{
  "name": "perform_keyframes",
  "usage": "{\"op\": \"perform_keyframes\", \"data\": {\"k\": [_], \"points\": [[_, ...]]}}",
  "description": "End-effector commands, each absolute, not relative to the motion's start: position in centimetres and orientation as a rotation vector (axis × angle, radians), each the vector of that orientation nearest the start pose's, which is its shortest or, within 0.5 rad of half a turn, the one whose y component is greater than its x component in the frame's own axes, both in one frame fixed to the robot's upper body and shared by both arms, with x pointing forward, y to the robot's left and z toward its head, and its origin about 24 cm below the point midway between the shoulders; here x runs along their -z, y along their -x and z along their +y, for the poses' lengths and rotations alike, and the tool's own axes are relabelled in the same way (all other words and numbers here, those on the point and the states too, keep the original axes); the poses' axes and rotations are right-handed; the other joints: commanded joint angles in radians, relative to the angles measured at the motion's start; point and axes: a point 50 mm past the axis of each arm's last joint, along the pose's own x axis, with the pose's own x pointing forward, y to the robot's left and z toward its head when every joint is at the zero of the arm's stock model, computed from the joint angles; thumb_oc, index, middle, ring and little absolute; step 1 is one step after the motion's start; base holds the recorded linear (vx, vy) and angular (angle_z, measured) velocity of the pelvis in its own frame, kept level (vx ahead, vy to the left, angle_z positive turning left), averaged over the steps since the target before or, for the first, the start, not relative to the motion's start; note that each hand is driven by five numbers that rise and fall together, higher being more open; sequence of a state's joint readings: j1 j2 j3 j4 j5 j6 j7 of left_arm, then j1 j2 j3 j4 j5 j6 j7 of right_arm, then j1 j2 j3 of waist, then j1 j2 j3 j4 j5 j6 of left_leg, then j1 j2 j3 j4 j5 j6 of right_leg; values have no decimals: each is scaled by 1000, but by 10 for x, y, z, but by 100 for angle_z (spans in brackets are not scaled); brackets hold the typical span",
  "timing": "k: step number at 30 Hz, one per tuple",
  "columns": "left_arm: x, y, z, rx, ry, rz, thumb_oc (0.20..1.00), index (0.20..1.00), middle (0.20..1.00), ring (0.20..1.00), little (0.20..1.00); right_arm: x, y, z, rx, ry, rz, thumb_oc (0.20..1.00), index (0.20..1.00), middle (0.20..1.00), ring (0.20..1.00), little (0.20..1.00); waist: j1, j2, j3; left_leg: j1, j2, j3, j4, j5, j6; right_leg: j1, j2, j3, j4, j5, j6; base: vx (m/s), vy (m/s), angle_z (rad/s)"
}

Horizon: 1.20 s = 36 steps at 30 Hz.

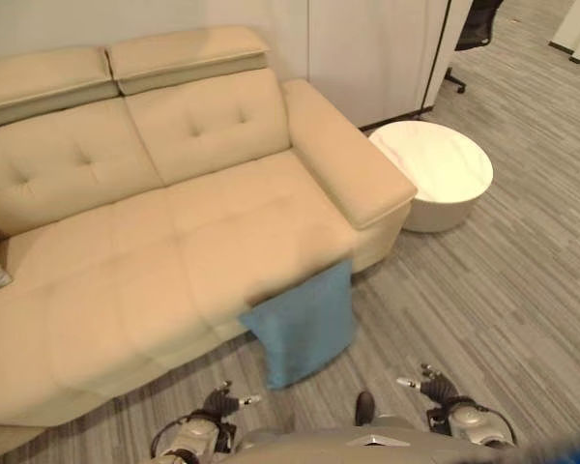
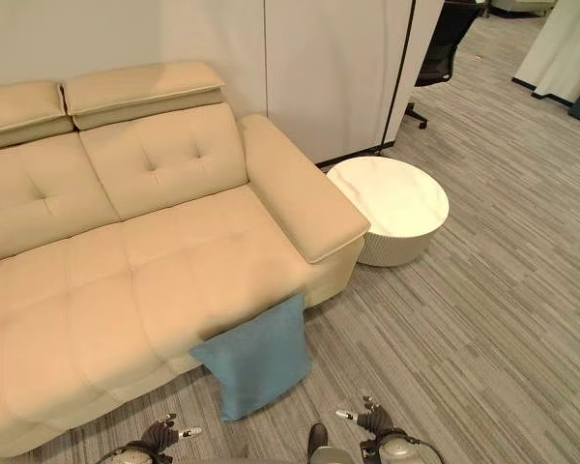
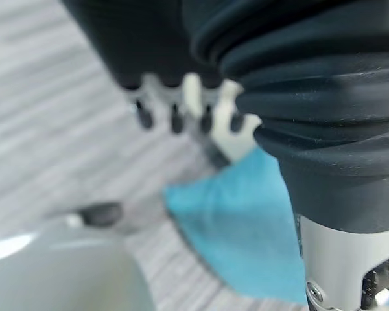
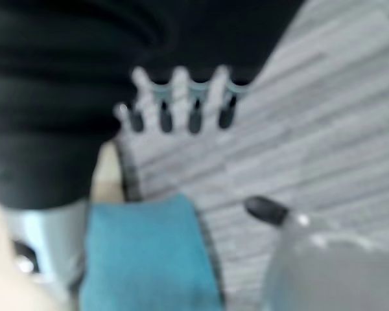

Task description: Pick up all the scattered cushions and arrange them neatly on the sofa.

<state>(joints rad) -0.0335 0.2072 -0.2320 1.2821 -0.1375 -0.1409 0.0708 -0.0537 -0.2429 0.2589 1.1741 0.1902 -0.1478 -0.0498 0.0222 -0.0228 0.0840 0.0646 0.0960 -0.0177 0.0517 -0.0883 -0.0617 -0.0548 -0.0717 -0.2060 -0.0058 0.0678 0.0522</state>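
The blue cushion (image 2: 254, 359) leans on the floor against the sofa (image 2: 126, 261) front, so both the left hand (image 1: 224, 400) and the right hand (image 1: 433, 386) wait low near it with fingers relaxed and empty, ready to lift it

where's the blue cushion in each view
Left eye view: blue cushion low and centre, on the floor, leaning on the sofa front.
Right eye view: same cushion low, left of centre, against the sofa front.
Left wrist view: blue patch on the floor beyond the left robot hand.
Right wrist view: blue patch beyond the right robot hand.
Shared landmark: the grey striped floor.
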Motion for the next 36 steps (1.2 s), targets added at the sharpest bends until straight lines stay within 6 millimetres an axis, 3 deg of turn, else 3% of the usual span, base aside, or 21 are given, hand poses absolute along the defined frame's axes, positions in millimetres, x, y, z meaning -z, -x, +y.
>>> {"op": "perform_keyframes", "data": {"k": [1, 3, 6, 8, 10, 11, 15, 17, 20, 22, 26, 27, 30, 36], "points": [[155, -121, 222, -81, -248, 1059, 1000, 1000, 1000, 1000, 1000, 145, -137, -223, 46, 242, 942, 1000, 1000, 1000, 1000, 1000, -8, -54, 18, -93, -54, 88, 52, 61, -33, 36, -53, 0, 75, -63, 79, -76, -188, 104], [154, -124, 221, -90, -234, 1043, 1000, 1000, 1000, 1000, 1000, 144, -137, -226, 63, 236, 935, 1000, 1000, 1000, 1000, 1000, -16, -59, 30, -124, -29, 140, 91, 66, -37, 52, -50, -36, 62, -74, 68, -86, -157, 145], [153, -126, 219, -83, -231, 1037, 1000, 1000, 1000, 1000, 1000, 143, -136, -229, 93, 218, 929, 1000, 1000, 1000, 1000, 1000, -55, -56, 39, -141, 42, 373, 111, 91, -36, 89, -37, -100, 55, -103, 61, -41, -101, 121], [154, -126, 219, -69, -241, 1039, 1000, 1000, 1000, 1000, 1000, 143, -134, -230, 108, 207, 938, 1000, 1000, 1000, 1000, 1000, -59, -52, 39, -148, 51, 440, 79, 118, -44, 114, -25, -133, 40, -114, 58, 42, -21, 126], [154, -125, 220, -71, -243, 1041, 1000, 1000, 1000, 1000, 1000, 144, -134, -230, 108, 211, 941, 1000, 1000, 1000, 1000, 1000, -48, -53, 39, -163, 34, 419, 59, 133, -45, 119, -20, -143, 33, -114, 58, 45, 4, 32], [155, -120, 224, -89, -241, 1056, 1000, 1000, 1000, 1000, 1000, 144, -137, -227, 93, 215, 934, 1000, 1000, 1000, 1000, 1000, -30, -56, 37, -184, 13, 377, 61, 138, -27, 108, -20, -145, 39, -103, 52, 15, 15, 5], [158, -107, 228, -119, -228, 1097, 1000, 1000, 1000, 1000, 1000, 145, -138, -220, 62, 216, 933, 1000, 1000, 1000, 1000, 1000, -16, -57, 29, -164, -15, 346, 39, 121, -13, 110, -34, -128, 73, -117, 63, 145, 111, -1], [159, -100, 232, -140, -221, 1114, 1000, 1000, 1000, 1000, 1000, 143, -144, -216, 43, 213, 913, 1000, 1000, 1000, 1000, 1000, 0, -51, 26, -141, -35, 341, 33, 91, 16, 76, -73, -112, 190, -121, 80, 181, 216, -29], [156, -106, 236, -152, -222, 1094, 1000, 1000, 1000, 1000, 1000, 140, -153, -211, 19, 219, 886, 1000, 1000, 1000, 1000, 1000, 1, -43, 45, -113, -53, 332, 37, 66, 46, 4, -116, -86, 342, -66, 108, 100, 157, -44], [154, -110, 237, -146, -234, 1080, 1000, 1000, 1000, 1000, 1000, 139, -155, -208, 8, 218, 875, 1000, 1000, 1000, 1000, 1000, -9, -34, 52, -98, -59, 310, 25, 65, 55, -37, -95, -26, 400, -58, 105, 106, 92, -13], [154, -113, 237, -143, -237, 1066, 1000, 1000, 1000, 1000, 1000, 137, -159, -206, -9, 224, 859, 1000, 1000, 1000, 1000, 1000, -13, -23, 48, -64, -71, 291, -27, 69, 51, -60, -94, -9, 331, -64, 93, 113, 11, 0], [152, -117, 236, -140, -242, 1050, 1000, 1000, 1000, 1000, 1000, 134, -165, -206, -18, 233, 834, 1000, 1000, 1000, 1000, 1000, -17, -23, 51, -49, -75, 282, -50, 72, 40, -84, -101, 7, 235, -39, 98, 168, -86, -1], [151, -121, 237, -146, -243, 1038, 1000, 1000, 1000, 1000, 1000, 130, -170, -204, -21, 232, 804, 1000, 1000, 1000, 1000, 1000, -31, -31, 61, -26, -77, 259, -53, 60, 24, -125, -104, 47, 113, 12, 114, 156, -117, 0], [156, -110, 231, -138, -232, 1075, 1000, 1000, 1000, 1000, 1000, 131, -168, -205, -37, 249, 816, 1000, 1000, 1000, 1000, 1000, -33, -37, 43, -12, -67, 228, -40, 49, 3, -76, -88, 44, 85, 11, 112, 160, -155, 41]]}}
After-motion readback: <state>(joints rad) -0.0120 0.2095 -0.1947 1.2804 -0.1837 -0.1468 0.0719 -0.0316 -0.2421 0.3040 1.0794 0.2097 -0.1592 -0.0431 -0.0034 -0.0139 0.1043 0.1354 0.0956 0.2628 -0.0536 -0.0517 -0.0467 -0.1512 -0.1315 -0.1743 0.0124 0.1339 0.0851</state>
